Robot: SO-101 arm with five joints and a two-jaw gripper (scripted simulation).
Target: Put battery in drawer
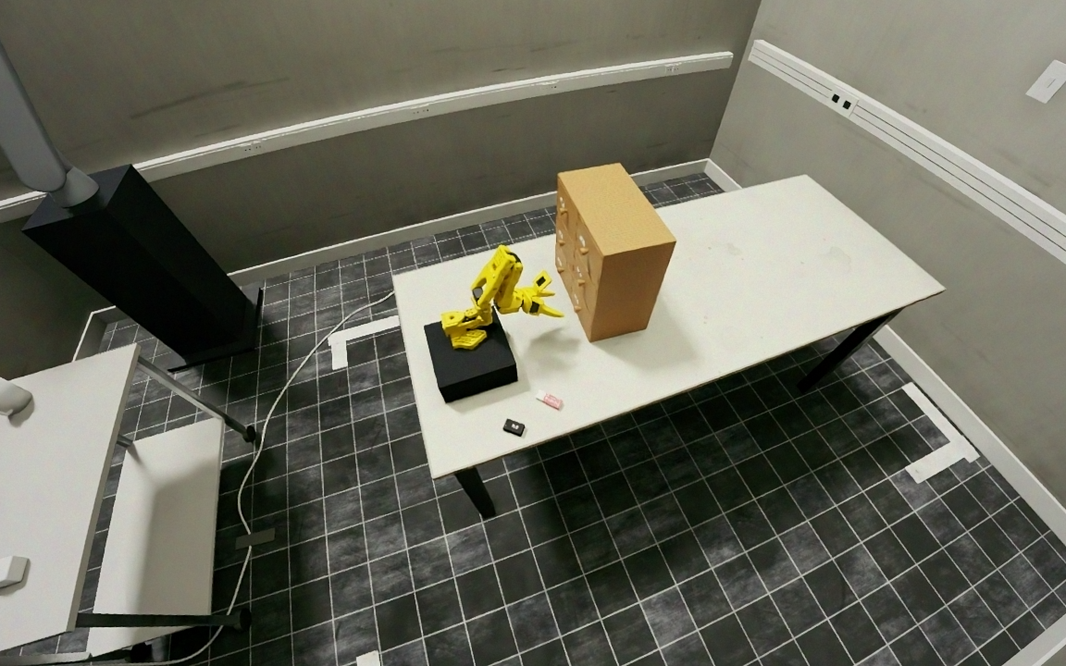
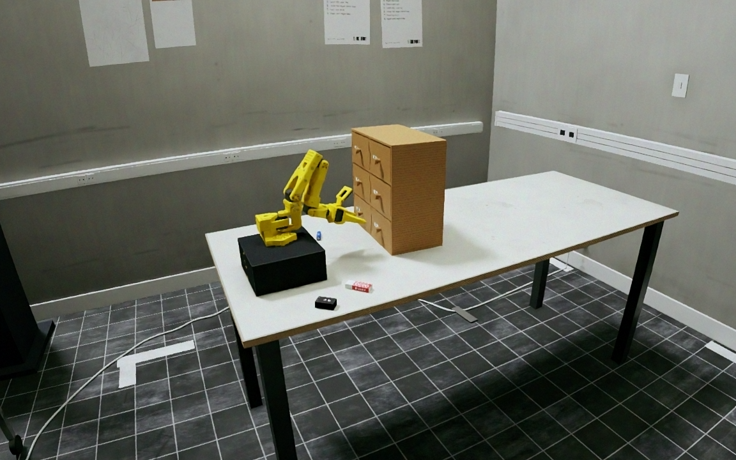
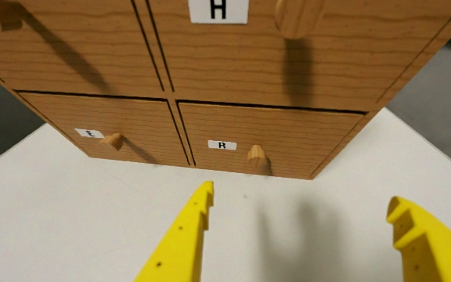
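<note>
The yellow arm [image 2: 302, 186] rises from its black base box [image 2: 282, 262], elbow folded high, forearm reaching level toward the chest [image 2: 399, 188]. The pincer [image 3: 300, 231] hangs above the table [image 2: 508, 223] just short of the chest front, about half open, with nothing between its 2 jaws. The drawer marked H [image 3: 272, 51] sits ahead and above it, shut. The nine-volt battery [image 2: 325, 302] lies well to one side of the pincer near the table's edge, beside an eraser [image 2: 358, 285].
</note>
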